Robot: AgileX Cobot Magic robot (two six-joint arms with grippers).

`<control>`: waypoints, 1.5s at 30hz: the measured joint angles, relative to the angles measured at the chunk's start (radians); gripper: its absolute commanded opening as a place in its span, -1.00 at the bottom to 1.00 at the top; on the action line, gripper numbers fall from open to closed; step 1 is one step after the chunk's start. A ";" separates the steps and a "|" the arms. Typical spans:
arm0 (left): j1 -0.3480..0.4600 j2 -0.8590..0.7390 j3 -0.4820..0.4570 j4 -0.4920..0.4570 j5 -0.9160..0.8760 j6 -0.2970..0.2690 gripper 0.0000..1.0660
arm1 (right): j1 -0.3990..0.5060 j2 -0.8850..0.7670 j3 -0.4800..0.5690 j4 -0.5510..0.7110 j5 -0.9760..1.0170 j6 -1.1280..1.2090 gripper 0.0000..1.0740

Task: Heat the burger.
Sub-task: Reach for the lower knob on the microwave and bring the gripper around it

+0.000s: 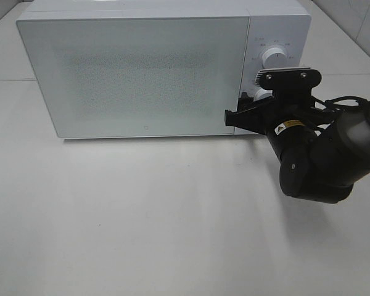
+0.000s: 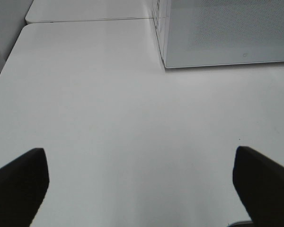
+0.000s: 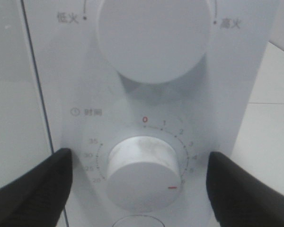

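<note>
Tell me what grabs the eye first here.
A big white microwave with its door shut fills the back of the table. The right gripper sits at its control panel, jaws open either side of the timer dial, whose red mark is turned well past zero.

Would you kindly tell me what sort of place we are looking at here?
Probably a robotics test bench staged as a kitchen: a white microwave stands on a plain white table, and a black robot arm reaches its dials.

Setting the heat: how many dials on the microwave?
2: power dial upper on the panel, timer dial beneath it, straddled by the right gripper. Others may be hidden.
</note>
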 measured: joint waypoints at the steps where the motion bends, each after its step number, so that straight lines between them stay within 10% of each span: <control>1: 0.000 0.000 0.000 0.000 0.000 0.000 0.84 | 0.000 0.000 0.000 0.000 0.000 0.000 0.17; 13: 0.000 0.000 0.000 0.000 0.000 0.000 0.84 | 0.000 0.000 0.000 -0.001 0.000 0.000 -0.89; 26: 0.000 0.000 0.000 0.000 0.000 0.000 0.84 | 0.000 0.000 0.000 -0.002 0.000 0.061 -0.89; 45: 0.000 0.000 0.000 0.000 0.000 0.000 0.84 | 0.000 0.000 0.008 -0.024 -0.007 1.134 -0.86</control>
